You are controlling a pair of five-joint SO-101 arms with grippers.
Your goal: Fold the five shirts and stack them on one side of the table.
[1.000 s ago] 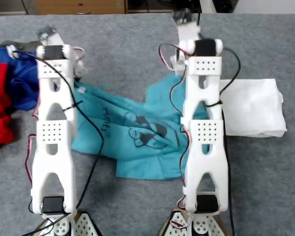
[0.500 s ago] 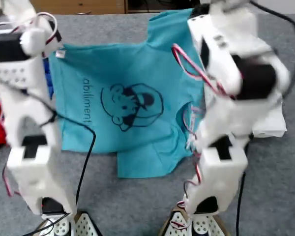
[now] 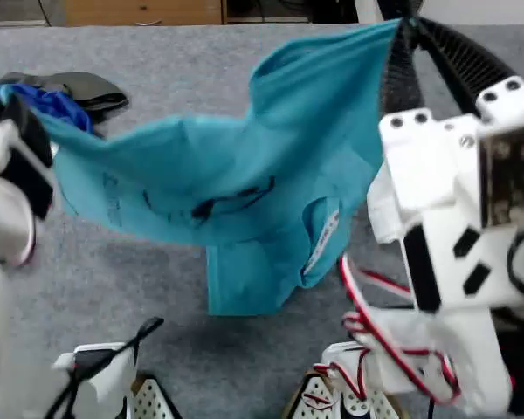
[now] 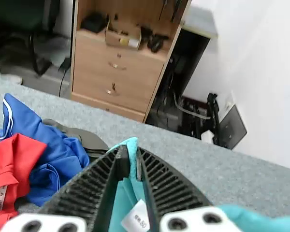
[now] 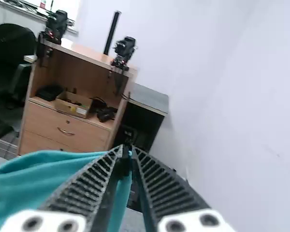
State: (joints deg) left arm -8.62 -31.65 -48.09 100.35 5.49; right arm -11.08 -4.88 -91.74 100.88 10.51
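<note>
the teal shirt (image 3: 236, 183) hung spread above the grey worktop (image 3: 201, 78), stretched between both arms. the left end effector (image 4: 129, 151) was clenched on one edge, the right end effector (image 5: 126, 154) on another. a blue shirt (image 4: 53, 154) and a red shirt (image 4: 14, 164) lay heaped at the worktop's left.

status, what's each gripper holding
Left gripper shut on teal printed t-shirt. Right gripper shut on it, shirt spread between them. Blue shirt and red shirt heaped aside.
</note>
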